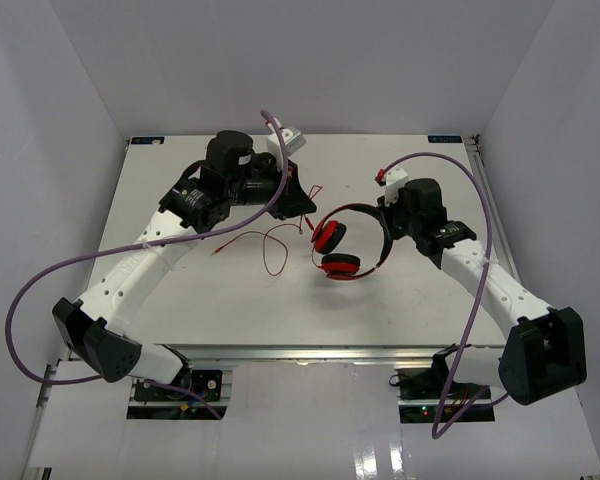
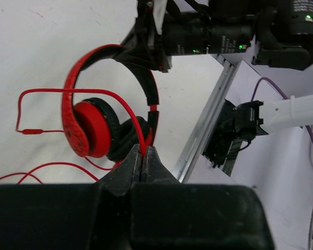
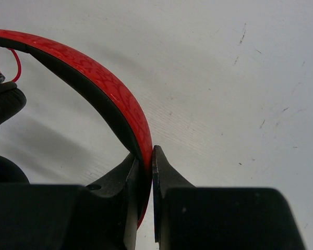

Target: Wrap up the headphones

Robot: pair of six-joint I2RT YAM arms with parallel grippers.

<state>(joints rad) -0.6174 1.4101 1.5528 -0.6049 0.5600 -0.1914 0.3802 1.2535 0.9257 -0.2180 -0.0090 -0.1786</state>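
The red headphones (image 1: 341, 245) hang above mid-table, ear cups stacked at the left, headband arching to the right. My right gripper (image 1: 387, 222) is shut on the headband (image 3: 115, 99), which passes between its jaws. My left gripper (image 1: 305, 203) is shut on the thin red cable (image 2: 140, 133), pinching it just left of the ear cups (image 2: 94, 130). The cable runs from my jaws up and over the headband, and its loose end trails across the table (image 1: 270, 245) to the left.
The white table (image 1: 210, 290) is walled by white panels on three sides. A metal rail (image 1: 310, 352) runs along the near edge, with both arm bases below it. Purple hoses loop off both arms.
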